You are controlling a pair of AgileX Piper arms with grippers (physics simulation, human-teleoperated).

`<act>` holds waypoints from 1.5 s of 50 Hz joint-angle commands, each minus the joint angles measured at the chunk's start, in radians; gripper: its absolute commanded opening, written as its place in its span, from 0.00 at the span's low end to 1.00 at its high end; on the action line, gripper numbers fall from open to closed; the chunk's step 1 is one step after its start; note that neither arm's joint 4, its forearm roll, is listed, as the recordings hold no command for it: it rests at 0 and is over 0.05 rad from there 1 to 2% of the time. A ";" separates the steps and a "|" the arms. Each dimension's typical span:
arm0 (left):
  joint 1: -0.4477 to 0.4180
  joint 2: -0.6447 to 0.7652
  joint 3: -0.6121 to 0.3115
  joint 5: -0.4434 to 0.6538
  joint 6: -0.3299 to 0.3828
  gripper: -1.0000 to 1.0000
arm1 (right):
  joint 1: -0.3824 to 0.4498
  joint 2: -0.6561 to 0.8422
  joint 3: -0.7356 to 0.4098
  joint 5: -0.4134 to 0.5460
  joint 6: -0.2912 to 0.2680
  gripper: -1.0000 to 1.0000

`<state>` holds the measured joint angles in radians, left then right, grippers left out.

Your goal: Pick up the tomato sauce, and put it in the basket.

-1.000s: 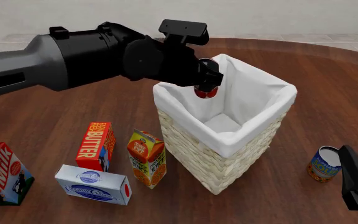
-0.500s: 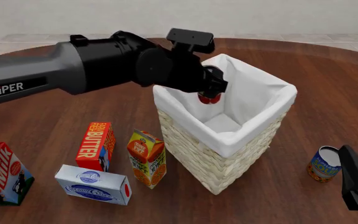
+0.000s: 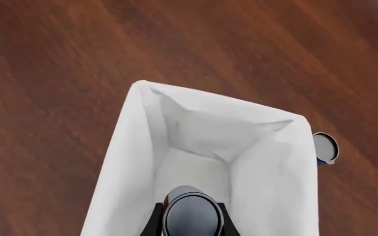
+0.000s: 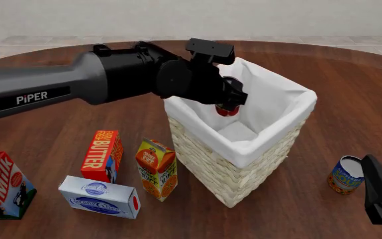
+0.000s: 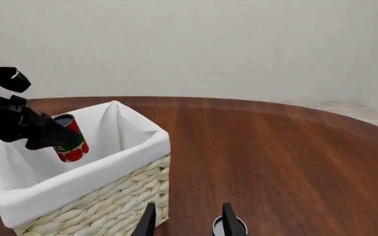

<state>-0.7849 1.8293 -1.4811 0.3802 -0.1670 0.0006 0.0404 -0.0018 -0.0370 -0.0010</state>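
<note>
My left gripper [image 4: 230, 101] is shut on the tomato sauce [image 4: 226, 110], a small red can, and holds it just inside the open top of the basket [image 4: 204, 167], near its far-left wall. In the left wrist view the can's silver top [image 3: 189, 214] hangs above the white lining [image 3: 136, 137]. The right wrist view shows the can [image 5: 69, 142] tilted over the basket [image 5: 110, 196]. My right gripper [image 4: 379, 196] is open and empty at the table's near right, away from the basket.
A blue-and-orange can [image 4: 345, 175] stands just left of my right gripper. Left of the basket stand an orange juice carton [image 4: 155, 169], a butter box [image 4: 103, 155], a cream cheese box [image 4: 99, 196] and a milk carton [image 4: 2, 184].
My left arm has moved right and slightly down with the can, from the basket's left rim to inside its opening. The right arm has not moved.
</note>
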 commanded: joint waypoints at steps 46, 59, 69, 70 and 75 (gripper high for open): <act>-0.007 0.082 -0.019 -0.024 0.026 0.00 | 0.000 -0.004 0.000 0.004 0.000 1.00; -0.002 0.097 -0.017 -0.029 0.026 0.00 | 0.000 -0.004 0.000 0.004 0.001 1.00; -0.003 0.107 -0.022 -0.022 0.016 0.00 | 0.000 -0.004 0.000 0.004 0.001 1.00; -0.002 0.104 -0.019 -0.031 0.023 0.00 | 0.000 -0.004 0.000 0.004 0.001 1.00; -0.005 0.106 -0.022 -0.025 0.012 0.00 | 0.000 -0.004 0.000 0.004 0.001 1.00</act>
<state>-0.7879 1.9342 -1.4972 0.3539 -0.1656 0.0006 0.0401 -0.0018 -0.0369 -0.0010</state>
